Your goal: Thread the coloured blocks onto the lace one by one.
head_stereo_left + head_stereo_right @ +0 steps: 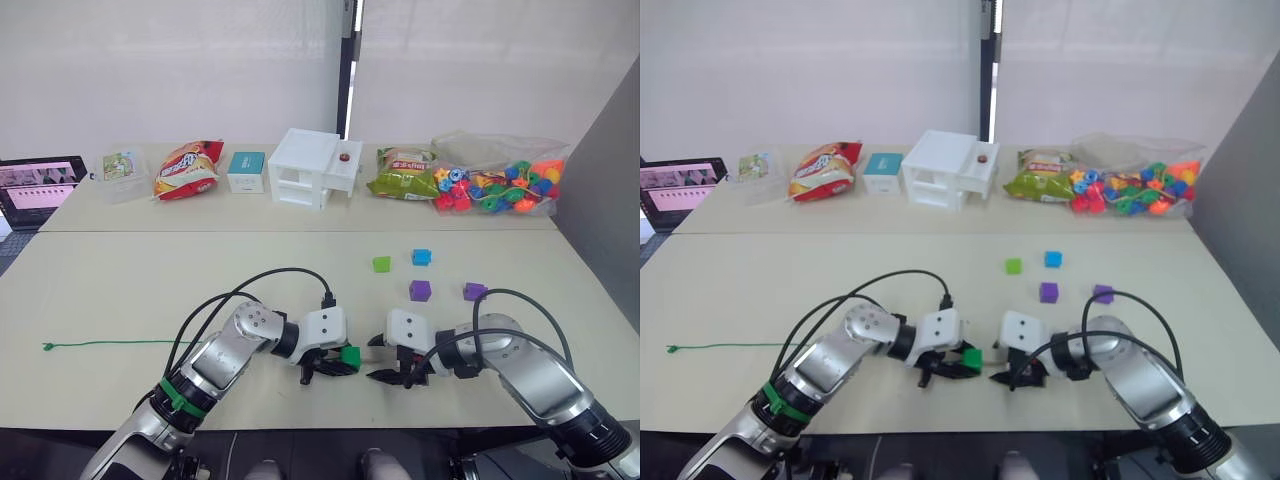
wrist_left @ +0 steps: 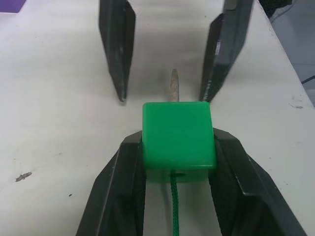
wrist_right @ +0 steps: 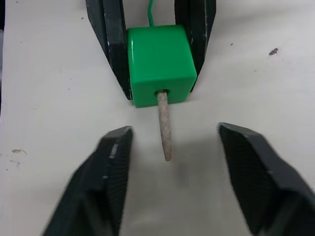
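**Left wrist view: green block clamped, lace tip poking through**

Left wrist view: a green block (image 2: 178,139) is seen pinched between the two black fingers of the left gripper (image 2: 178,147), low over the pale table (image 2: 54,98). The lace (image 2: 173,206) enters a hole in the near face of the block as a thin green string, and its stiff pale tip (image 2: 174,88) emerges from the far face. The right gripper (image 2: 167,64) is seen facing it, its fingers spread wide on either side of the tip and not touching it.

From the right wrist view the same is shown from the other side: the tip (image 3: 164,130) sticks out of the block (image 3: 160,61) and lies between the parted fingers of the right gripper (image 3: 170,162), with a gap left on both sides.

From the head camera, both grippers are seen meeting near the front edge of the table, the left gripper (image 1: 335,365) with the block (image 1: 350,355) just beside the right gripper (image 1: 390,375). The lace (image 1: 110,343) is seen trailing across the table to the robot's left, ending in a knot (image 1: 47,346). Further back, four loose blocks lie apart: a light green one (image 1: 381,264), a blue one (image 1: 421,257) and two purple ones (image 1: 420,290) (image 1: 474,291). Along the far edge stand a bag of coloured beads (image 1: 500,185), snack bags (image 1: 188,168) and a white box (image 1: 312,168).
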Action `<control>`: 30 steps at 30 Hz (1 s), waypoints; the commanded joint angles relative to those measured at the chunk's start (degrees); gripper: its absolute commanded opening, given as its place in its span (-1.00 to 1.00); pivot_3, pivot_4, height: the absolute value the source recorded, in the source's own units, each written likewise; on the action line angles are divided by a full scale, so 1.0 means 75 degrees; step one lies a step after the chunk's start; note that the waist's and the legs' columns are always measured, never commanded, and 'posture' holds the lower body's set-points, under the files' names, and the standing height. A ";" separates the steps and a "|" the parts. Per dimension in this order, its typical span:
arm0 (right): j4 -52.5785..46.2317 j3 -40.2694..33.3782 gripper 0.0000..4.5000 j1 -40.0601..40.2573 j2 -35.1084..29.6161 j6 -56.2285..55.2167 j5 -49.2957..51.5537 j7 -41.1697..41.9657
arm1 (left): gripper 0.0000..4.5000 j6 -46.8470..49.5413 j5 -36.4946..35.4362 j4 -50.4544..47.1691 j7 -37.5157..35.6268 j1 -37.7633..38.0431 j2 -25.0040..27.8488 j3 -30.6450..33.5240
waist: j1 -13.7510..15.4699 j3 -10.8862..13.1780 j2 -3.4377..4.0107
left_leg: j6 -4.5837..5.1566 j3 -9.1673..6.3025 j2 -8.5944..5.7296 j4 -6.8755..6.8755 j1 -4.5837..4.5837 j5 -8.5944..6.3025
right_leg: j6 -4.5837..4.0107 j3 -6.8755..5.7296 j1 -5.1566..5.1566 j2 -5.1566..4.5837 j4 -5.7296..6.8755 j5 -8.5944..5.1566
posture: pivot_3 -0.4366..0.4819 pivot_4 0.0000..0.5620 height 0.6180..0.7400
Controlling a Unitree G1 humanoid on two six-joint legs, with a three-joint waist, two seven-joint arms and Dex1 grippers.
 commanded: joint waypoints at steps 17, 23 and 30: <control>0.0047 -0.0041 -1.00 -0.0363 -0.0108 -0.0479 -0.0234 0.0412 | -0.47 -0.2226 -0.0966 0.1468 -0.1575 0.1330 0.3026 0.2742 | -0.0108 0.0002 0.0003 | 0.0000 0.0001 0.0005 -0.0007 0.0001 0.0000 | 0.0000 -0.0001 -0.0013 0.0000 0.0003 0.0000 | -0.05 -0.47 1.00; 0.0037 -0.0074 -1.00 -0.0421 -0.0101 -0.0490 -0.0261 0.0467 | -0.47 -0.4459 -0.0805 0.4233 -0.2189 0.1392 0.4163 0.3643 | -0.0133 0.0003 0.0006 | 0.0000 0.0016 0.0010 -0.0014 -0.0017 0.0000 | -0.0003 -0.0001 -0.0058 0.0001 0.0015 0.0001 | -0.05 -0.47 1.00; 0.0158 -0.0148 -1.00 -0.0443 -0.0125 -0.0596 -0.0252 0.0521 | -0.47 -0.5027 -0.0757 0.5288 -0.2476 0.1545 0.4738 0.3967 | -0.0124 0.0005 0.0009 | 0.0000 0.0020 0.0008 -0.0015 -0.0028 -0.0001 | -0.0003 -0.0001 -0.0072 -0.0002 0.0030 0.0001 | -0.05 -0.47 1.00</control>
